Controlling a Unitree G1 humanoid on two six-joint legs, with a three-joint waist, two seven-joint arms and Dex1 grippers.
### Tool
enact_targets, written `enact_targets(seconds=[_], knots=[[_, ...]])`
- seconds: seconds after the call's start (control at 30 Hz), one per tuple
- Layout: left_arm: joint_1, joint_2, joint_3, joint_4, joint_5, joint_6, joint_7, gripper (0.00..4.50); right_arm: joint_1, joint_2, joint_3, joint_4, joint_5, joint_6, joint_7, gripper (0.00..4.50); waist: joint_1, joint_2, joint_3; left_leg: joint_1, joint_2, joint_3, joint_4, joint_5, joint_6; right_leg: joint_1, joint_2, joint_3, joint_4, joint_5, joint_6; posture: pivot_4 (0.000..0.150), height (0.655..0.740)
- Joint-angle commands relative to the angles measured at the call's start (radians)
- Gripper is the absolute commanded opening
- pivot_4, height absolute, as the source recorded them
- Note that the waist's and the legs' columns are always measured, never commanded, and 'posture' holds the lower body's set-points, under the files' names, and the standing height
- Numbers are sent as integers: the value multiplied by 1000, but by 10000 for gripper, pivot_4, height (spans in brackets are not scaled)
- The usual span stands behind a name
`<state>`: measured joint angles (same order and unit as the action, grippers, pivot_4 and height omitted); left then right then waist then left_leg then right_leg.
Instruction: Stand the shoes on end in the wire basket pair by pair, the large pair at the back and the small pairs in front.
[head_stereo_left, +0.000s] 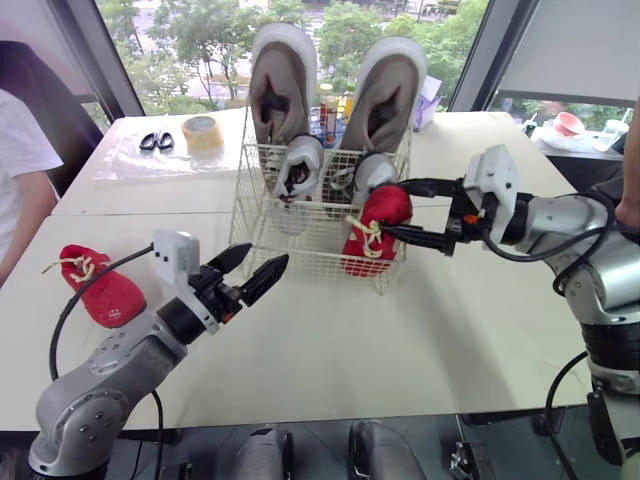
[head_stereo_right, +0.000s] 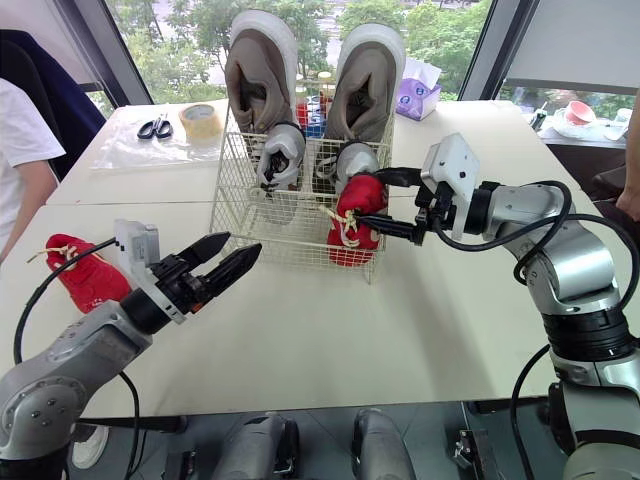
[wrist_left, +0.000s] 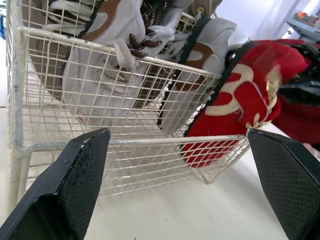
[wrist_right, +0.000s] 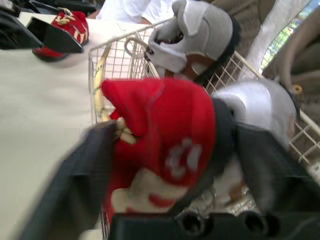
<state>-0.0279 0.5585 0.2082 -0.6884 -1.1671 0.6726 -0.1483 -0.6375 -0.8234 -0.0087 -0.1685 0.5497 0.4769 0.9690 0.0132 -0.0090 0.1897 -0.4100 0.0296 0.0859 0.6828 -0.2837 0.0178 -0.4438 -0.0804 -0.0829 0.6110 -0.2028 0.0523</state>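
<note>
Right gripper (head_stereo_left: 390, 208): you're opening it around the red fabric shoe with cream laces (head_stereo_left: 375, 225), upright in the front-right corner of the white wire basket (head_stereo_left: 300, 232).
Left gripper (head_stereo_left: 266, 255): fingers spread, holding nothing, in front of the basket.
Second red shoe (head_stereo_left: 100, 290): lying on the pale table (head_stereo_left: 400, 330), robot's left.

We see the wire basket (head_stereo_left: 262, 225) as thin metal wire under a smooth cream coating. The red shoe (head_stereo_left: 377, 232) between our right hand's opening fingers is soft, matt cloth with a pale twisted cord lace. The second red shoe (head_stereo_left: 103, 290), out beyond our left hand (head_stereo_left: 250, 268), looks like the same fabric. Just behind the right hand, the small grey shoes (head_stereo_left: 300, 165) have a smooth, faintly shiny, leather-like skin. The large shoes (head_stereo_left: 283, 85) look matt and suede-like, with white rubbery soles. The left hand's spread fingers (wrist_left: 82, 175) are black, matt and finely grained. The table (head_stereo_left: 400, 350) is smooth and matt.
</note>
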Motion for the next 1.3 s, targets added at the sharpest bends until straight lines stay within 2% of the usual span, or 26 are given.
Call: enact_targets(seconds=[0.03,0.17,0.23,0.33,0.4,0.5,0.6,0.67,0.8,0.87,0.97,1.07,1.13,1.2,1.3], knots=[[1,14,29,-19,-56,9,-3,45000,-18,-18,-56,-25,-3,7,-7,44724,0,0,0,0,0,0,0,0,0,0,0,0,0,0,0,1500,7400],[-6,41,52,-7,-93,21,-6,45000,-46,-23,-129,-54,78,100,-36,44724,0,0,0,0,0,0,0,0,0,0,0,0,0,0,0,1500,7400],[-11,103,131,24,-239,46,-3,45000,-115,-24,-283,-39,329,289,-110,44724,0,0,1,0,0,0,0,0,0,0,0,0,1,0,0,1500,7400],[-24,197,213,71,-372,74,-9,45000,-179,-2,-397,-17,560,434,-215,44724,0,0,2,0,0,0,0,0,0,-1,0,0,2,0,0,1500,7400],[-62,260,262,121,-389,78,44,45000,-207,16,-419,-27,671,497,-270,44724,-1,-1,1,0,1,-1,0,0,0,-1,0,-1,2,0,0,1500,7400],[-101,306,299,161,-405,74,117,45000,-214,21,-433,-44,759,534,-319,44724,-1,-1,1,1,1,-1,0,0,0,0,0,-1,1,0,-1,1500,7400],[-113,342,328,175,-338,76,243,45000,-235,35,-452,-29,872,549,-370,44724,-1,-1,1,1,0,0,0,0,0,0,-1,0,1,0,0,1500,7400],[-122,376,341,217,-269,87,296,45000,-229,22,-374,-89,835,565,-366,44724,-1,-1,1,1,0,0,0,0,0,0,-1,0,1,0,0,1500,7400],[-165,383,394,348,-240,87,436,45000,-257,9,-172,-182,693,591,-376,44724,-4,-1,1,1,1,0,-1,0,0,-1,0,0,2,0,0,1500,7400],[-161,399,409,352,-170,99,469,45000,-272,4,-61,-204,542,539,-357,44724,-6,-1,1,1,1,1,-1,0,0,-2,-1,0,2,0,0,1500,7400],[-131,440,417,322,-36,121,488,45000,-307,58,-8,-177,455,479,-342,44724,-4,-2,2,0,1,1,-1,0,-1,-2,-1,-1,2,0,0,1500,7400],[-90,457,489,366,-69,220,512,45000,-341,83,-11,-161,464,507,-326,44724,-1,-2,2,-3,0,3,-1,0,-1,-5,-2,0,2,1,1,1500,7400],[-55,476,540,391,-63,311,576,45000,-361,80,-23,-145,496,538,-291,44724,-2,-2,2,-5,0,3,-1,0,-1,-7,-2,0,2,2,3,1500,7400],[-40,491,597,431,-138,415,647,45000,-368,64,-48,-142,550,561,-218,44724,-2,-2,2,-7,1,2,-1,0,-1,-10,-2,0,2,2,3,1500,7400],[-49,488,646,503,-190,520,760,45000,-345,15,-13,-135,485,534,-110,44724,-1,-3,1,-11,1,1,-1,0,-1,-13,-3,0,3,3,4,1500,7400]])
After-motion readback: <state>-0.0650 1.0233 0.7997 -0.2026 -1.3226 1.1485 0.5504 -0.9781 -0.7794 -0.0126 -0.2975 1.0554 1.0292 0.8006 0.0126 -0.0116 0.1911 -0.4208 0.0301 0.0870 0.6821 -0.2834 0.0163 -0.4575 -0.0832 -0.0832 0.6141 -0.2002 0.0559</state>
